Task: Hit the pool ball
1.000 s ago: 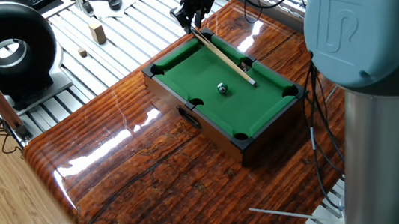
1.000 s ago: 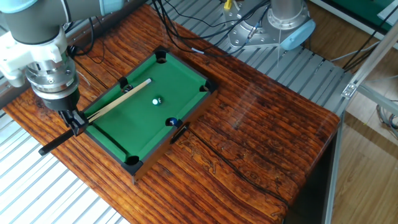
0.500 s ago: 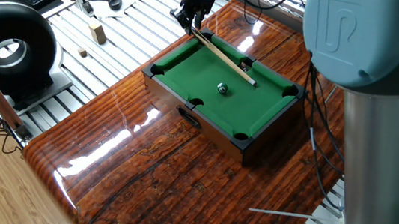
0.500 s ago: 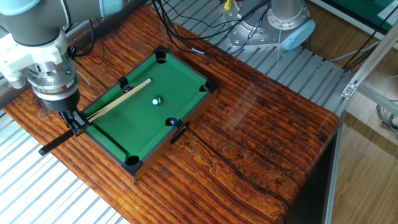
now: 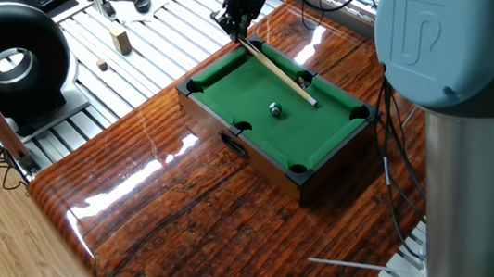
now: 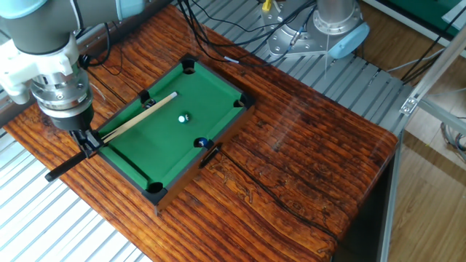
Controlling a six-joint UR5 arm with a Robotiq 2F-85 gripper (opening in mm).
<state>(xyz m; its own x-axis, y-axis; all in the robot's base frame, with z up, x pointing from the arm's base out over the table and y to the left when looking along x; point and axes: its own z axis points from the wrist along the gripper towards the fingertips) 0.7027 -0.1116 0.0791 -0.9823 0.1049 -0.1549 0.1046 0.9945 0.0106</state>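
Progress looks to be at the set-up stage, with the stroke itself not yet made — the ball sits untouched on the felt. Largest in the scene is the glossy wooden table top (image 6: pixel 306 145), and on it stands the mini pool table (image 6: pixel 211 84), a green bed in a dark frame with pockets at the corners and mid-rails. At its short end the gripper (image 6: pixel 89 140) is clenched on the dark butt of the cue stick (image 6: pixel 142 115), whose pale shaft lies slanted across the rail and out over the felt, tip near a side pocket. The pool ball (image 6: pixel 183 118) rests near the middle of the green, apart from the shaft and a little to one side of the tip; in one fixed view the same ball (image 5: pixel 275 109) lies just beside the cue's line, not on it. So what is left, as I judge it, is to aim the tip at the ball and push through. Nothing stands between tip and ball on the felt, though the rail under the shaft limits how far the cue can swing. Off the wood, a black ring-shaped device (image 5: pixel 5 63) and a small wooden block (image 5: pixel 121 41) sit on the slatted metal bench, well clear — as do the loose cables (image 6: pixel 218 51) beyond the far rail.
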